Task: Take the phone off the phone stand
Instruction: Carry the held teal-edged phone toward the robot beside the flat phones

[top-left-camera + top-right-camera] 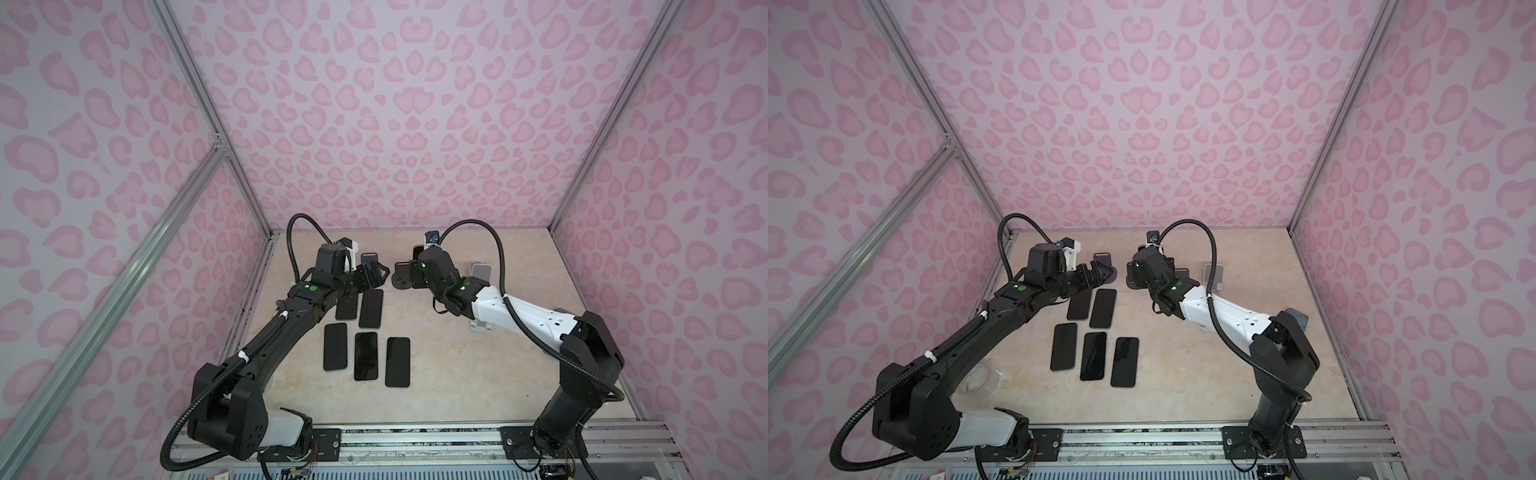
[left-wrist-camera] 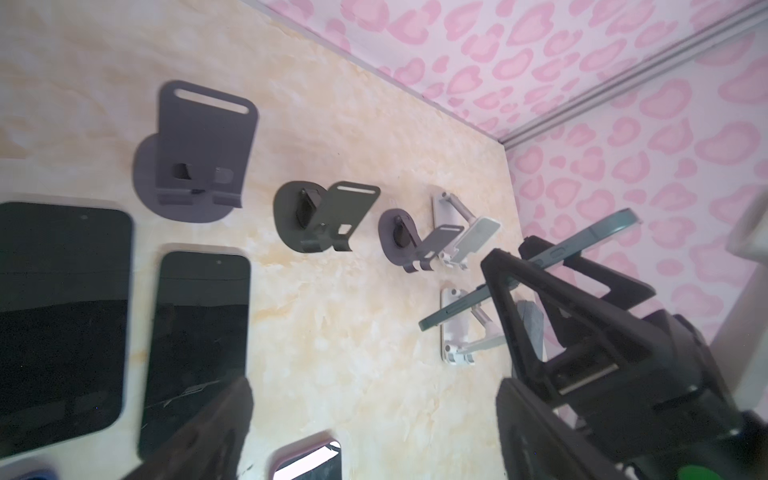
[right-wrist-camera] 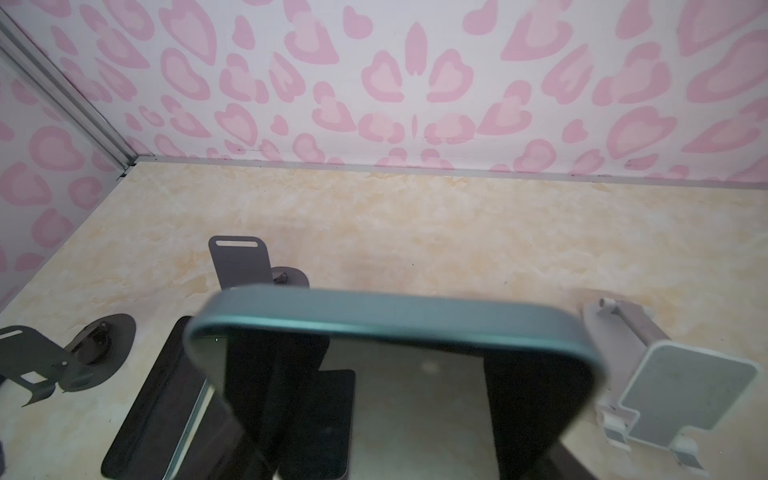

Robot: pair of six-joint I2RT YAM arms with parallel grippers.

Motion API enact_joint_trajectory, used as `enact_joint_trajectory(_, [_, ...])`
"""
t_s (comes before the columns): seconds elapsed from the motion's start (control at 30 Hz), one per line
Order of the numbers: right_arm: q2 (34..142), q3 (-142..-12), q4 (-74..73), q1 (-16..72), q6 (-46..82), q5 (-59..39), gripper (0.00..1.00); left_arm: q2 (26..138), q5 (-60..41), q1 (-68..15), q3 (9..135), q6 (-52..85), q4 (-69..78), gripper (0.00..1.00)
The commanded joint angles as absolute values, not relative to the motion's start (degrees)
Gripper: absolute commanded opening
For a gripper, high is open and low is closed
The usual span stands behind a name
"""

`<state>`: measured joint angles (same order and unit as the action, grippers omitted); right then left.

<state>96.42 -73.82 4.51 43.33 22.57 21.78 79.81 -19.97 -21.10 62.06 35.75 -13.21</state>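
Right pincer (image 2: pixel 536 266) clamps teal-edged phone (image 2: pixel 590 237), which hides the grip in its own wrist view. Left pincer (image 2: pixel 374 399), 11 o'clock: wide open, empty.

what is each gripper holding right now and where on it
The right gripper pinches the teal-edged phone across its long side edges, near mid-length. The left gripper is open, holding nothing.

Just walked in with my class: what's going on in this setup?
The right tool grips a teal phone, lifted clear of the table; every stand in view, like the white stand beside it, is empty. The left tool hangs open near a dark stand, holding nothing. Five other phones lie flat on the table.
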Motion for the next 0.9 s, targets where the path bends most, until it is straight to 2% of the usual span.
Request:
enact_joint_trajectory(0.0, [92.58,-70.07,3.76,44.05,24.49,24.68,0.66,81.09,-20.88,-24.24,63.09,33.02,-12.97,0.94])
enact_joint_trajectory(0.13, [87.28,-65.46,5.56,45.76,24.60,27.25,0.66,81.93,-19.19,-28.65,64.13,31.17,-14.76,0.94])
enact_joint_trajectory(0.4, [81.19,-58.04,6.74,47.92,27.05,28.98,0.66,79.20,-15.91,-29.00,63.81,30.78,-15.08,0.95])
enact_joint_trajectory(0.67, [82.78,-60.62,8.54,49.93,26.85,28.76,0.66,77.86,-13.52,-28.83,63.59,30.74,-15.52,0.95])
enact_joint_trajectory(0.87, [84.32,-60.78,8.72,51.56,31.27,29.53,0.65,75.62,-10.46,-28.39,63.13,30.59,-15.56,0.95])
